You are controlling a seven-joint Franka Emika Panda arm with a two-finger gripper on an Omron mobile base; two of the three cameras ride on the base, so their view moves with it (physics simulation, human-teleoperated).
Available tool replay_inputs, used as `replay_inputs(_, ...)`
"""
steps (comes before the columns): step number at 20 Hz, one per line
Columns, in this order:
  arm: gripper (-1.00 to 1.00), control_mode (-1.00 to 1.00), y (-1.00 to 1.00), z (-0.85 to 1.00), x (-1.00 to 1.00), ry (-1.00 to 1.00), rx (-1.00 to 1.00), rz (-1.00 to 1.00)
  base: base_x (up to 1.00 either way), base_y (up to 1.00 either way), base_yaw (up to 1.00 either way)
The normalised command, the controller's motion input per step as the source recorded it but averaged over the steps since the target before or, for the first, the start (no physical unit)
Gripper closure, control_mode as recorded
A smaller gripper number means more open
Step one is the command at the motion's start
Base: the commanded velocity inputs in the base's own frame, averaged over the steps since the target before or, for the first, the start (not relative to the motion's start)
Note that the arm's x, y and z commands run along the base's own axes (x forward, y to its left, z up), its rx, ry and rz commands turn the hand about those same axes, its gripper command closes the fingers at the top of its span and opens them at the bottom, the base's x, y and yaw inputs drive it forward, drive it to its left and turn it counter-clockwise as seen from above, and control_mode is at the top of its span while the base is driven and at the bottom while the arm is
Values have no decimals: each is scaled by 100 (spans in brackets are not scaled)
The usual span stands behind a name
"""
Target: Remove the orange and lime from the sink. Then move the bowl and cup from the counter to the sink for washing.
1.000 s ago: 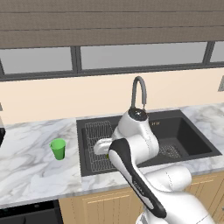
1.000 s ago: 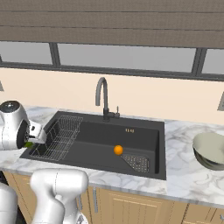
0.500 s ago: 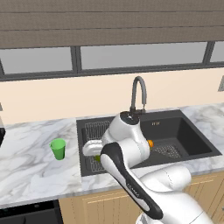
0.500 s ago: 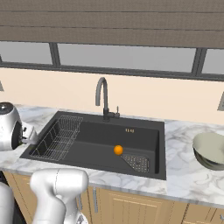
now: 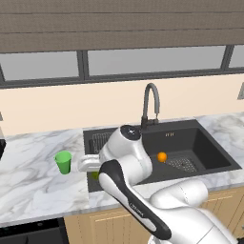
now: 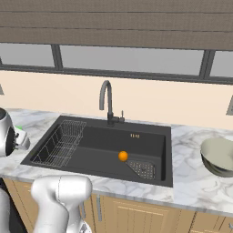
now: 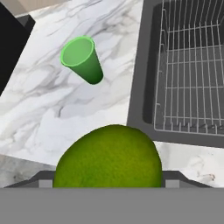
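moved: my arm has swung left, carrying lime (image 7: 107,156) out over worktop (image 7: 52,118) edge | gripper (image 7: 107,181): grasping lime | cup (image 7: 82,59) just ahead | orange (image 5: 162,157) in sink (image 5: 209,152)

Lime (image 7: 107,156) dull, finely pebbled skin. Cup (image 7: 82,59) beside sink (image 6: 150,136) smooth matt plastic. Sink matt dark; wire rack (image 7: 192,65) inside thin metal. Counter (image 7: 57,109) around sink veined marble look; cabinets (image 6: 136,214) below light wood.

Orange (image 5: 162,156) in dark sink (image 5: 209,152), green cup (image 5: 63,162) on marble counter (image 5: 33,176), faucet (image 5: 151,105) behind.
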Motion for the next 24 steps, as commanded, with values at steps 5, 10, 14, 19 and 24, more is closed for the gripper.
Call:
replay_inputs(5, 100, -100, 37, -4, 0, 0, 1, 0, 0, 0, 0)
replay_inputs(10, 100, -100, 34, -9, 0, 1, 0, -2, 0, 0, 0)
replay_inputs(14, 100, -100, 30, -15, 0, 0, 0, -1, 0, 0, 0)
replay_inputs(19, 100, -100, 27, -16, 5, 0, 0, -4, 0, 0, 0)
replay_inputs(24, 100, -100, 24, -17, 8, -2, 0, -7, 0, 0, 0)
